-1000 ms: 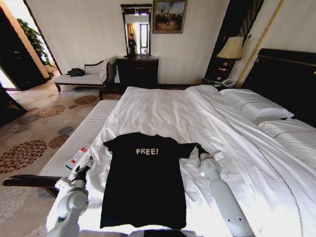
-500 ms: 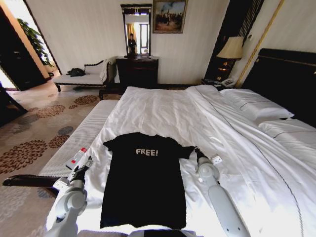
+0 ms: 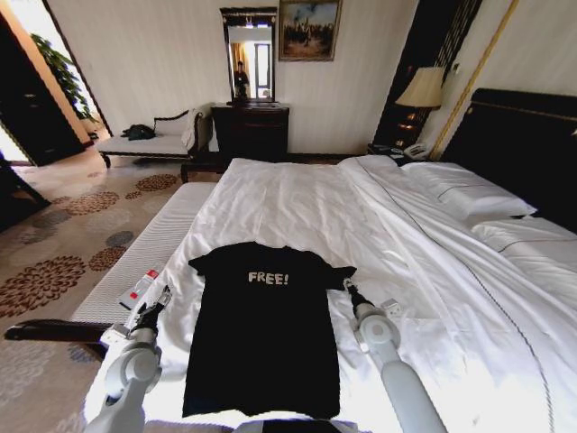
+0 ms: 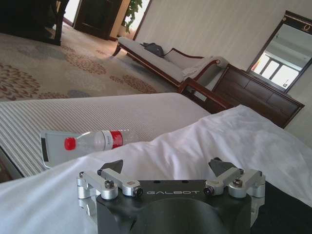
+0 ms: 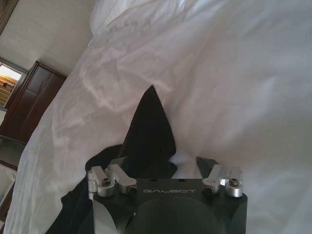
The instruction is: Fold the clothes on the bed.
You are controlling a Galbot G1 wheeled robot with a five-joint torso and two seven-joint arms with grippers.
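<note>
On my left side, a bottle [image 4: 97, 140] lies on the striped bench [image 3: 149, 248] beside the bed [image 3: 297, 203], apart from the work. My left gripper [image 3: 153, 307] hangs at the bed edge, near the left side of the T-shirt [image 3: 263, 338] but well apart from its sleeve; in the left wrist view its fingers [image 4: 110, 165] stand wide and hold nothing.

The T-shirt lies flat on the white sheet near the foot of the bed, print up, its long axis running from me toward the far wall, collar at the far end.

My right gripper [image 3: 346, 286] is just beside the right sleeve, clearly the nearer one. In the right wrist view its fingers [image 5: 115, 163] are wide, empty, and the pointed black sleeve [image 5: 151, 127] lies straight ahead of them and a little to one side. I judge that the coming grasp depends on this: the sleeve tip points away from the fingers, so they must reach forward along it.
</note>
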